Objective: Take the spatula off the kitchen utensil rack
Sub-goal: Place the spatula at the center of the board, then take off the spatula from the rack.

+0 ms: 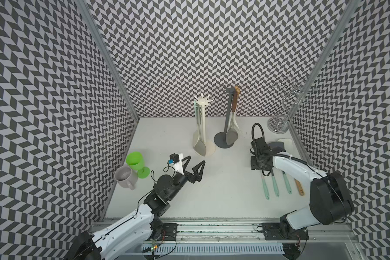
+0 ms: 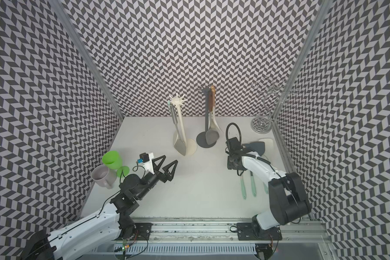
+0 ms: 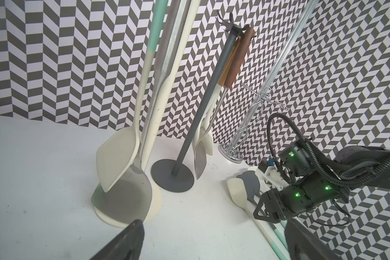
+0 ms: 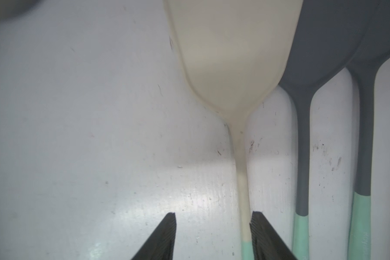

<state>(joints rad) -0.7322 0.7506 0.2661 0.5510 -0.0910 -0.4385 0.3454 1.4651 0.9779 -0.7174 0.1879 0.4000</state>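
**Spatula (image 4: 232, 56) lying flat on the table (image 1: 212, 191), off the rack**

The cream, mint-handled spatula is lying to the right of the grey rack (image 1: 222, 140) and nearer the arm bases, leftmost of 4 utensils lying side by side. The right gripper (image 4: 214, 216) is hovering over its handle, fingers parted, 1 finger just beside the handle and the other well clear. The left gripper (image 1: 196, 159) is hanging front-left of the grey rack, fingers spread wide, holding nothing

The light is bright and even, and shadows on the counter (image 1: 230, 184) are soft. Both top views bend at the edges. The right wrist view is blurry, with a shiny patch.
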